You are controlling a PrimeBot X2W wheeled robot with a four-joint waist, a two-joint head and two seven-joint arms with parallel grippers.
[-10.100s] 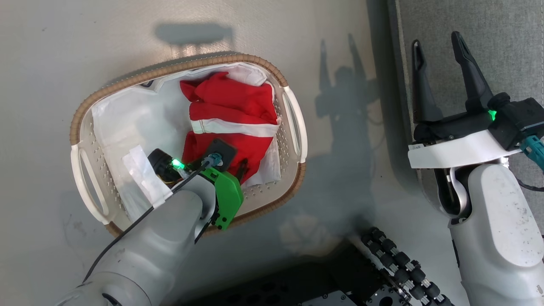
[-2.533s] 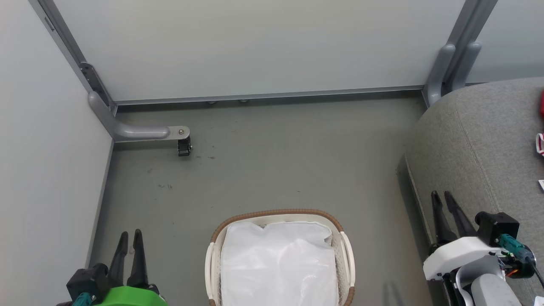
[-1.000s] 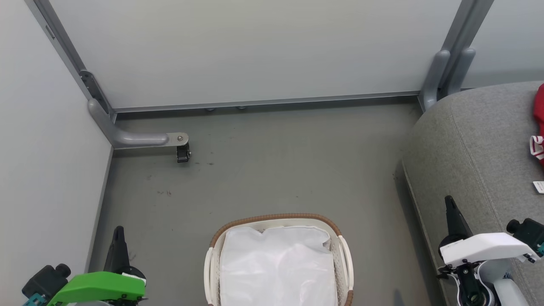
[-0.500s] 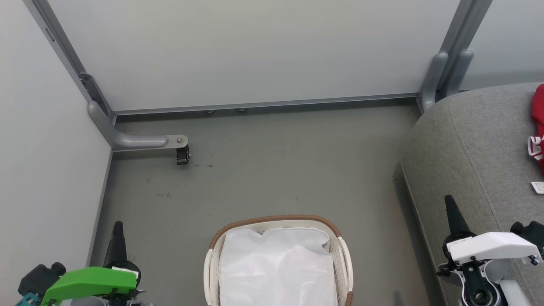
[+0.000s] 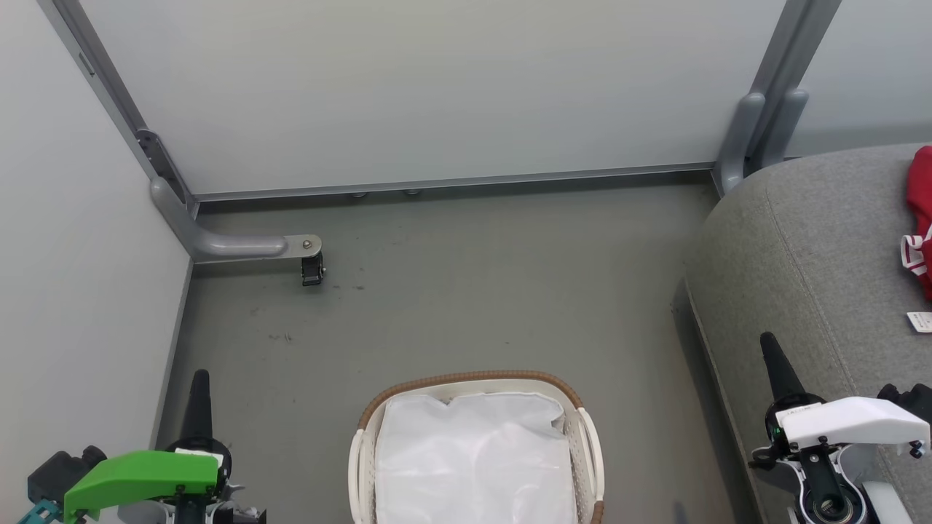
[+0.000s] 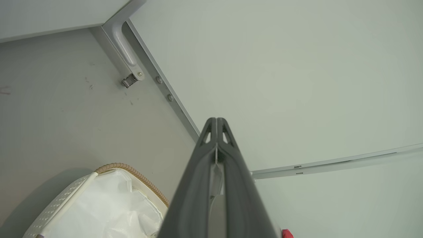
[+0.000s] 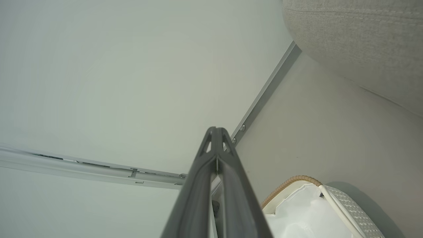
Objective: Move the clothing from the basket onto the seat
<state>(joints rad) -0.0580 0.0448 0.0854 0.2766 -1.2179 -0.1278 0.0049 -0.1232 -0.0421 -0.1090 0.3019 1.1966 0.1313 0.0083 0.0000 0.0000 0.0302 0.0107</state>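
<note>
The left gripper (image 5: 199, 380) is pressing its two fingers (image 6: 195, 191) flat together, gripping nothing and touching nothing, with its tips hanging above the floor (image 5: 437, 291). The right gripper (image 5: 772, 348) is doing likewise, its fingers meeting with no gap and empty. The basket (image 5: 466, 379) is sitting between the two finger pairs, its white liner (image 5: 473, 458) spread inside. The clothing (image 5: 920, 218) is lying on the seat (image 5: 794, 247), beyond the right fingers and to their right, well apart from them.
</note>
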